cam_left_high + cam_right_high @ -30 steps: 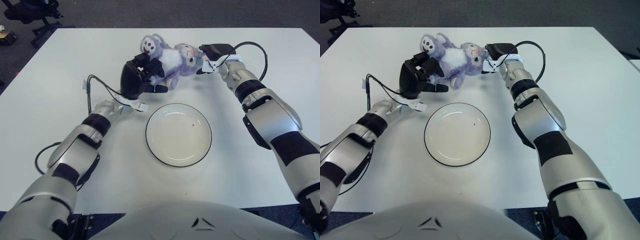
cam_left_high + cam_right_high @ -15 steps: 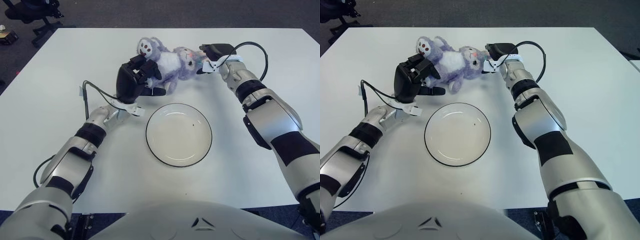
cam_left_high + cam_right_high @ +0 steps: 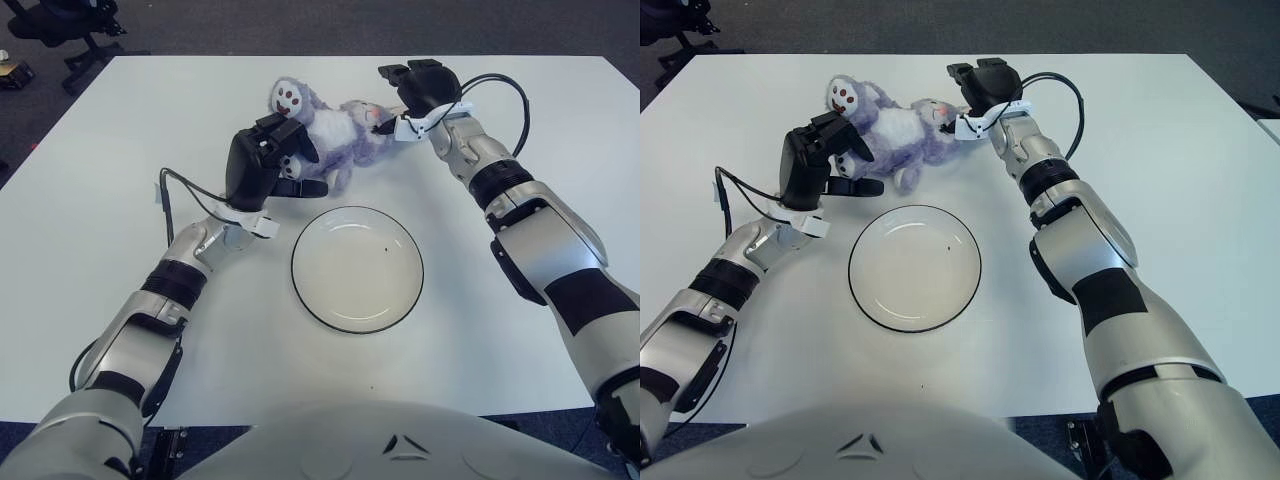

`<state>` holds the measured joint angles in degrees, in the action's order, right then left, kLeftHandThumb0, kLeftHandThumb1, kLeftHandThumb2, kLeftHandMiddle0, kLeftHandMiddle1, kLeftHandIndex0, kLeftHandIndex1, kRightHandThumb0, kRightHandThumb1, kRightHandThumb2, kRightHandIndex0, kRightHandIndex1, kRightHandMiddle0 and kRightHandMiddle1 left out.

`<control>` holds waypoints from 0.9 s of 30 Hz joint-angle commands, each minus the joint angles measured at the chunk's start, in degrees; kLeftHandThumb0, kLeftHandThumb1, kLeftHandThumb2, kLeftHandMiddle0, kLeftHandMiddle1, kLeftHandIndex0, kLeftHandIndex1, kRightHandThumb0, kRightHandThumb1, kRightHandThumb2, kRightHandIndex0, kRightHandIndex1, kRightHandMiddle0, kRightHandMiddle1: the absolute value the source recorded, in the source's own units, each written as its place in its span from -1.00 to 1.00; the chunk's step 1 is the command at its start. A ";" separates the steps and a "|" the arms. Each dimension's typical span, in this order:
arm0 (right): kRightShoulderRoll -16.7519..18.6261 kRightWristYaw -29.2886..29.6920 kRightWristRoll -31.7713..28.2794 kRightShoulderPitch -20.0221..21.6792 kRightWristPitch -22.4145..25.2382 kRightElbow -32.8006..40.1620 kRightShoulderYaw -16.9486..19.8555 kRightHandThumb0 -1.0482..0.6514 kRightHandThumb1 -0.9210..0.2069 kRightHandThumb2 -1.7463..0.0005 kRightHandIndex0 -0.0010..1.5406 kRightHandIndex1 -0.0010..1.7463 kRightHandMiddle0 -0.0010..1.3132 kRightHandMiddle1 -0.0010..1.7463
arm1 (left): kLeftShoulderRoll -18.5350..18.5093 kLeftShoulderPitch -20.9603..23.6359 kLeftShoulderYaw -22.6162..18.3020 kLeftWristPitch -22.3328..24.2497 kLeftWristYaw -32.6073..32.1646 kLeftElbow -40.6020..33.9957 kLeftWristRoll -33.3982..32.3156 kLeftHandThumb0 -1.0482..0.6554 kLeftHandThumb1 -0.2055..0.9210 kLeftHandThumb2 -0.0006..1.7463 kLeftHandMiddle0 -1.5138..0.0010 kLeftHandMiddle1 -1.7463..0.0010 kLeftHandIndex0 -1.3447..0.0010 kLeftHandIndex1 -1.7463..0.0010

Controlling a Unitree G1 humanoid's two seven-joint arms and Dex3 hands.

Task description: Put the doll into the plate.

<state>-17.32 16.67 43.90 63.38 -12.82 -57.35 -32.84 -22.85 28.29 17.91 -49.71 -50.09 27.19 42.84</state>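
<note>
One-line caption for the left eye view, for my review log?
Both robot hands, left and right, flank the purple doll lying on the white table behind the empty plate.

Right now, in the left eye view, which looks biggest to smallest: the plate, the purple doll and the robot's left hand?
1. Plate: widest, a full round disc.
2. Doll: almost as long, but narrower and partly hidden behind the left hand.
3. Left hand: smallest, though raised nearer the camera, so it may look larger than it is.

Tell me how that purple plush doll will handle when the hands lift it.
The doll looks furry and stuffed, so it is probably light and will sag where unsupported. With the left hand and right hand at opposite ends, its limbs may dangle.
</note>
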 commanded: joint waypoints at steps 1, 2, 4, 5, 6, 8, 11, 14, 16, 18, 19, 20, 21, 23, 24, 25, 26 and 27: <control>-1.35 -1.67 0.87 -2.56 0.08 4.05 -0.23 -0.50 -0.90 1.00 -0.72 -1.00 -0.38 -1.00 | 0.75 -0.55 -1.04 -1.05 1.40 0.19 -1.08 0.19 0.44 -0.19 -0.23 -1.00 -0.06 -1.00; -1.46 -2.06 0.92 -2.90 0.27 4.88 -0.21 -0.50 -0.89 1.00 -0.73 -1.00 -0.39 -1.00 | 0.89 -0.57 -1.21 -1.16 1.61 0.23 -1.12 0.19 0.45 -0.19 -0.23 -1.00 -0.06 -1.00; -1.59 -2.86 1.02 -3.43 0.69 6.24 -0.10 -0.50 -0.89 1.00 -0.73 -1.00 -0.40 -1.00 | 1.15 -0.58 -1.55 -1.32 1.95 0.33 -1.12 0.19 0.45 -0.20 -0.23 -1.00 -0.06 -1.00; -1.67 -3.68 0.98 -3.76 0.88 7.18 -0.01 -0.50 -0.88 1.00 -0.74 -1.00 -0.41 -1.00 | 1.30 -0.56 -1.68 -1.34 2.07 0.38 -1.10 0.19 0.45 -0.20 -0.23 -1.00 -0.06 -1.00; -1.74 -4.34 0.97 -4.03 1.06 7.94 0.09 -0.50 -0.88 1.00 -0.74 -1.00 -0.42 -1.00 | 1.43 -0.55 -1.82 -1.39 2.20 0.41 -1.07 0.19 0.46 -0.20 -0.23 -1.00 -0.06 -1.00; -1.89 -5.71 0.84 -4.50 1.35 9.26 0.33 -0.50 -0.87 1.00 -0.75 -1.00 -0.43 -1.00 | 1.66 -0.53 -2.10 -1.47 2.43 0.47 -1.00 0.19 0.46 -0.20 -0.23 -1.00 -0.05 -1.00; -2.13 -8.11 0.43 -5.19 1.83 11.25 0.72 -0.50 -0.86 1.00 -0.76 -1.00 -0.44 -1.00 | 2.01 -0.51 -2.55 -1.63 2.65 0.51 -0.79 0.18 0.46 -0.20 -0.22 -1.00 -0.05 -1.00; -2.36 -11.26 -0.33 -5.56 1.90 12.73 1.09 -0.51 -0.85 1.00 -0.76 -1.00 -0.45 -1.00 | 2.39 -0.36 -2.75 -1.82 2.50 0.82 -0.40 0.18 0.46 -0.21 -0.22 -1.00 -0.04 -1.00; -2.51 -12.65 -0.52 -5.74 1.84 13.36 1.22 -0.51 -0.85 1.00 -0.76 -1.00 -0.45 -1.00 | 2.60 -0.21 -2.79 -1.99 2.39 1.06 -0.23 0.18 0.46 -0.21 -0.22 -1.00 -0.04 -1.00; -2.65 -13.95 -0.59 -5.87 1.72 13.83 1.27 -0.51 -0.85 1.00 -0.75 -0.99 -0.46 -1.00 | 2.77 -0.02 -2.79 -2.31 2.29 1.40 -0.14 0.18 0.47 -0.21 -0.21 -1.00 -0.04 -1.00; -2.70 -14.79 -0.64 -5.93 1.67 14.05 1.27 -0.52 -0.85 1.00 -0.74 -0.99 -0.46 -1.00 | 2.84 0.09 -2.77 -2.66 2.30 1.64 -0.20 0.17 0.47 -0.21 -0.21 -1.00 -0.04 -1.00; -2.73 -15.39 -0.66 -5.99 1.65 14.24 1.30 -0.52 -0.85 1.00 -0.73 -0.99 -0.47 -1.00 | 2.89 0.17 -2.78 -2.93 2.32 1.81 -0.25 0.17 0.47 -0.21 -0.21 -1.00 -0.04 -1.00; -2.74 -15.79 -0.63 -6.06 1.66 14.41 1.37 -0.53 -0.85 1.00 -0.72 -0.99 -0.47 -1.00 | 2.94 0.21 -2.81 -3.12 2.35 1.94 -0.26 0.17 0.47 -0.21 -0.21 -1.00 -0.03 -1.00; -2.78 -17.27 -0.76 -6.17 1.67 14.67 1.48 -0.53 -0.85 1.00 -0.72 -0.99 -0.47 -1.00 | 3.10 0.42 -2.85 -3.80 2.49 2.35 -0.49 0.17 0.47 -0.21 -0.21 -1.00 -0.03 -1.00; -2.76 -19.08 -1.30 -6.19 1.63 14.69 1.58 -0.55 -0.85 1.00 -0.71 -0.98 -0.49 -1.00 | 3.22 0.60 -2.82 -4.37 2.59 2.67 -0.73 0.17 0.47 -0.21 -0.21 -1.00 -0.03 -1.00; -2.74 -20.40 -1.67 -6.21 1.62 14.72 1.69 -0.56 -0.86 1.00 -0.70 -0.98 -0.50 -1.00 | 3.31 0.74 -2.83 -4.79 2.66 2.92 -0.87 0.17 0.47 -0.21 -0.21 -1.00 -0.03 -1.00; -2.64 -22.40 -2.49 -6.18 1.55 14.52 1.94 -0.57 -0.86 0.99 -0.69 -0.98 -0.50 -1.00 | 3.41 0.89 -2.85 -5.17 2.68 3.15 -0.93 0.17 0.47 -0.21 -0.21 -1.00 -0.03 -1.00; -2.56 -23.68 -2.99 -6.17 1.52 14.42 2.18 -0.59 -0.87 0.99 -0.69 -0.98 -0.51 -1.00 | 3.48 0.97 -2.90 -5.39 2.67 3.29 -0.91 0.17 0.47 -0.21 -0.20 -1.00 -0.03 -1.00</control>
<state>-19.38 -3.20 42.72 57.53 -11.15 -43.20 -31.51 -19.77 28.34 15.42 -53.75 -47.87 29.77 42.18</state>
